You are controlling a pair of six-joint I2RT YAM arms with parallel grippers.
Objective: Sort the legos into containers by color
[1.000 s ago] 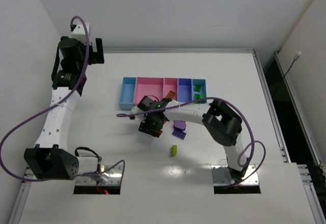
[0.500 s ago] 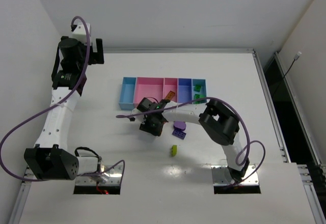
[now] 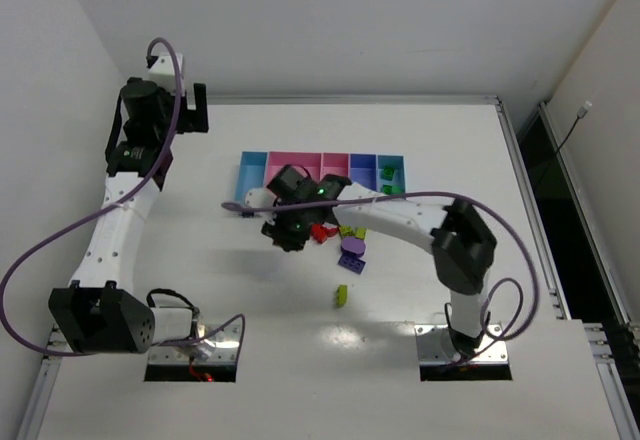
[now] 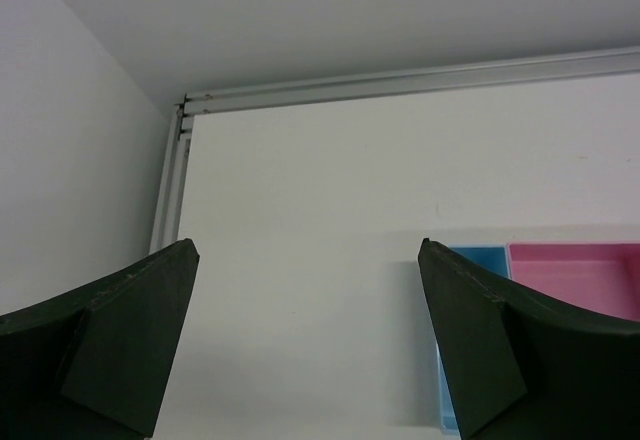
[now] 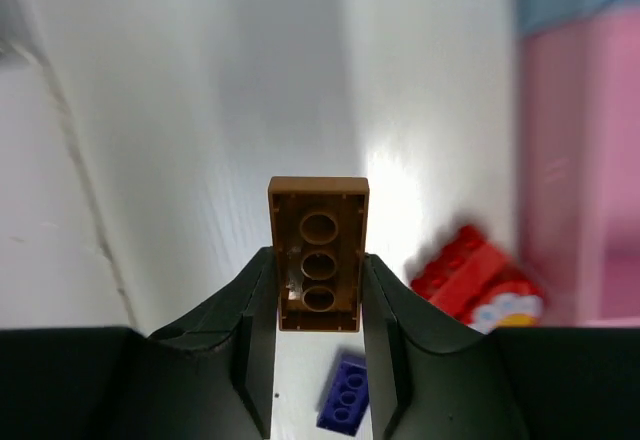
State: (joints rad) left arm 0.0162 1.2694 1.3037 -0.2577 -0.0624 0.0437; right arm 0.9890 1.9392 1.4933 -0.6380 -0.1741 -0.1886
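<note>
My right gripper (image 5: pixel 318 272) is shut on an orange-brown brick (image 5: pixel 318 255), held underside toward the camera above the table. A red brick (image 5: pixel 470 265) and a purple brick (image 5: pixel 345 392) lie below it. In the top view the right gripper (image 3: pixel 286 232) hangs just in front of the containers (image 3: pixel 255 172), next to the red brick (image 3: pixel 320 230), a yellow-green brick (image 3: pixel 348 231), a round purple piece (image 3: pixel 352 247) and a purple brick (image 3: pixel 350 264). Another yellow-green brick (image 3: pixel 341 295) lies nearer. Green bricks (image 3: pixel 385 172) sit in the right end bin. My left gripper (image 4: pixel 308 250) is open and empty.
The left arm is raised at the far left, its gripper (image 3: pixel 190 106) near the back table edge. The left wrist view shows the light blue end bin (image 4: pixel 478 256) and a pink bin (image 4: pixel 575 275). A metal rail (image 3: pixel 520 160) runs along the table's right side.
My right gripper has moved away from the brick cluster toward the containers with the orange-brown brick, uncovering the red and yellow-green bricks. Its elbow swung right. The left arm barely shifted.
</note>
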